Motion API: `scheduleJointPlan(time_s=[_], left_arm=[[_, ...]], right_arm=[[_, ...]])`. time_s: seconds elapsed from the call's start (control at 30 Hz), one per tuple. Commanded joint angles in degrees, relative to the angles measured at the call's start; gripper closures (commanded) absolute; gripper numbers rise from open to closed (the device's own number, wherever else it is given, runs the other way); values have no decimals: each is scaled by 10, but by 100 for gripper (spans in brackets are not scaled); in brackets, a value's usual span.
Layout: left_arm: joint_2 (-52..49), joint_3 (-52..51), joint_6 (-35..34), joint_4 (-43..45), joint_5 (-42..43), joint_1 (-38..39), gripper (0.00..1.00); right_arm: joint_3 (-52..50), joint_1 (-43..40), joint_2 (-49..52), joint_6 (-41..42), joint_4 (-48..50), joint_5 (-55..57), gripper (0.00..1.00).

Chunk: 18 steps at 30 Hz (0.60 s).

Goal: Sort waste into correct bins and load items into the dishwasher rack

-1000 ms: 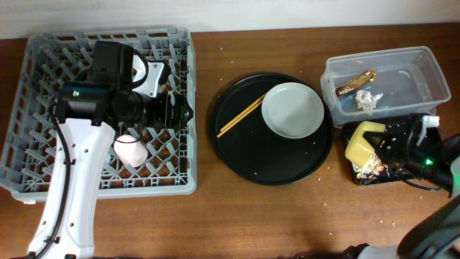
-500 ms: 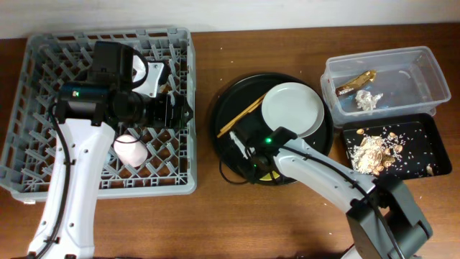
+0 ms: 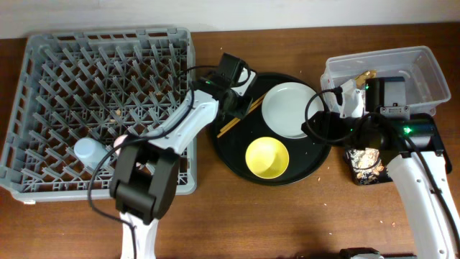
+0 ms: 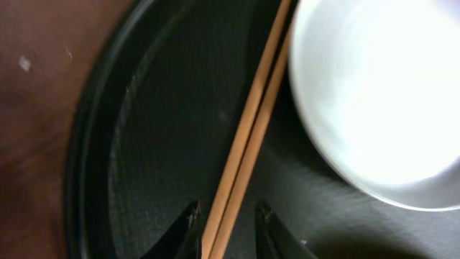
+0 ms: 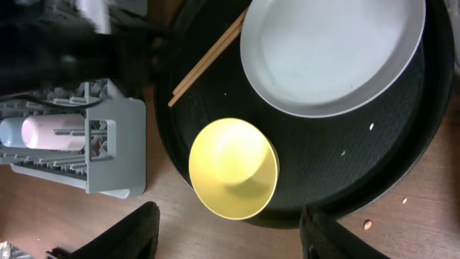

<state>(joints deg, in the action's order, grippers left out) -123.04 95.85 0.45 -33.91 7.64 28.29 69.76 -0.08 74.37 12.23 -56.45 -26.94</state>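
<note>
Left fingers [image 4: 185, 234] stand open astride the chopsticks [image 4: 248, 137] on the round tray [image 4: 144, 144], mid-worktop, beside the plate [image 4: 374, 93], which is cut off. Right fingers [image 5: 140, 234] spread open, empty, above the plate. Their arm hides most of the black bin [image 3: 365, 164] at the right edge.

No text, label or number is legible.

You're at a lab-style mock kitchen bench: 2 cabled robot arms, the left arm [image 3: 183, 122] and the right arm [image 3: 424, 194], share a brown wooden table [image 3: 237, 223] against a pale wall [image 3: 302, 11]. Staged on it are a grey dishwasher rack [image 3: 43, 57], a round black tray [image 3: 237, 155] and a clear plastic tub [image 3: 420, 54].
</note>
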Motion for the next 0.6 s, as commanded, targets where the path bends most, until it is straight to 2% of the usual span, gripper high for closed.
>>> scheduleJointPlan(time_s=[0.0,0.07,0.4,0.5,0.57], left_arm=[[-46,4,32,37,-6,1,71],[-61,4,63,60,-4,2,62],[-83,-1,72,46,-3,6,63],[-54,19,72,10,2,7,62],[-29,23,103,9,0,7,62]], right_arm=[[5,-3,0,1,0,6,36],[5,-3,0,1,0,8,37],[5,-3,0,1,0,8,37],[5,-3,0,1,-5,8,37],[5,-3,0,1,-4,8,37]])
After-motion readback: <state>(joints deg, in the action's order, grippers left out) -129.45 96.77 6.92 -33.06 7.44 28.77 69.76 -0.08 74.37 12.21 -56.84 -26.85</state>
